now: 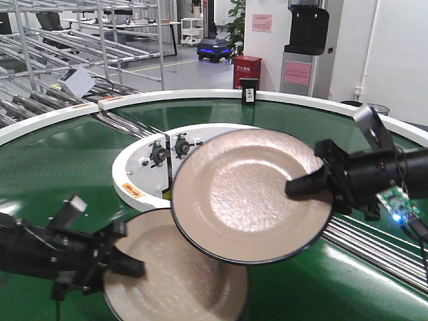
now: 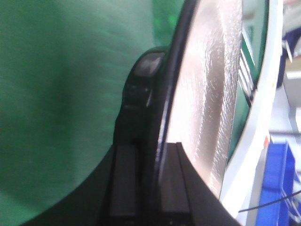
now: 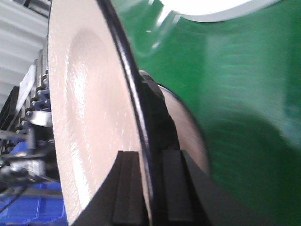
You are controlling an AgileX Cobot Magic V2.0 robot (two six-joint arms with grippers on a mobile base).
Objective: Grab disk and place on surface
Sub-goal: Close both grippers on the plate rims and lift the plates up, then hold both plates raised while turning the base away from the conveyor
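Two beige disks with black rims show in the front view. The upper disk [image 1: 251, 194] hangs tilted above the green belt, and my right gripper [image 1: 304, 187] is shut on its right rim. In the right wrist view that disk [image 3: 89, 117] runs edge-on between the right gripper [image 3: 150, 155] jaws. The lower disk [image 1: 167, 281] sits low at the front, partly under the upper one, with my left gripper [image 1: 127, 257] shut on its left rim. The left wrist view shows this disk [image 2: 207, 94] edge-on in the left gripper [image 2: 155, 146]. The surface is in view.
The green ring conveyor belt [image 1: 53, 167] curves around a white inner hub [image 1: 144, 167] with black knobs. Steel rollers [image 1: 374, 241] lie under my right arm. Metal racks stand at the back left. A blue bin [image 2: 277, 188] is beyond the belt's white rim.
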